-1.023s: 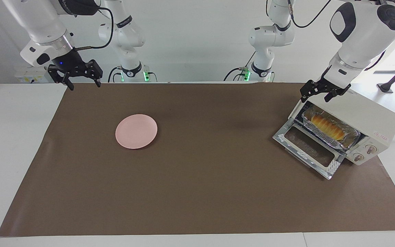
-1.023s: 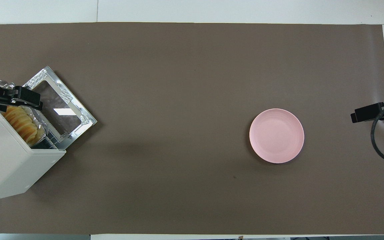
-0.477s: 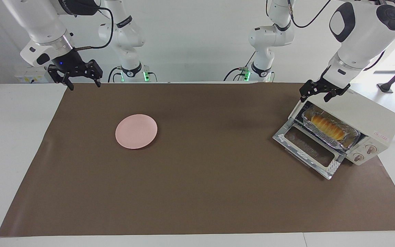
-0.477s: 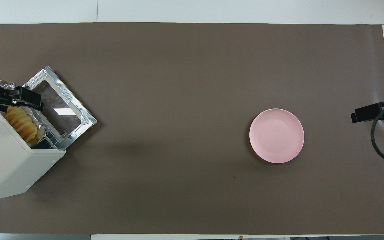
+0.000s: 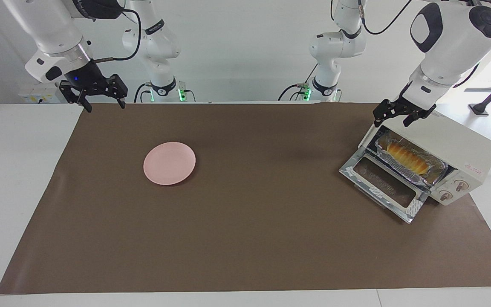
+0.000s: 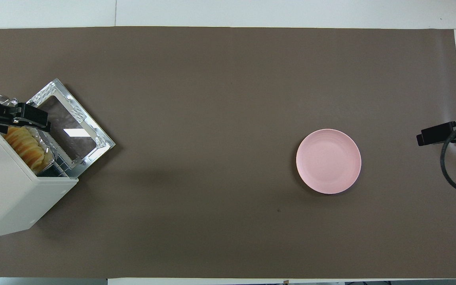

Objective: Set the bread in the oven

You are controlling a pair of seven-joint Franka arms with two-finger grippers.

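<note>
Facing view: pink plate (image 5: 169, 163) on the brown mat (image 5: 249, 238), well apart from the oven (image 5: 435, 160). Ridged golden bread (image 5: 406, 156) lies in a foil tray (image 5: 433, 172) inside, door (image 5: 381, 186) down. Left hand (image 5: 402, 114), released, over the oven; right hand (image 5: 98, 97), released, waits.

Overhead view: bread (image 6: 24, 147) partly covered by the left hand (image 6: 18, 118).

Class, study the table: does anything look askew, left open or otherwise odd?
The oven sits at an angle to the mat's edges, its glass door hanging open. The bread lies inside on a crinkled foil tray. The pink plate is bare. Nothing looks spilled or damaged.
</note>
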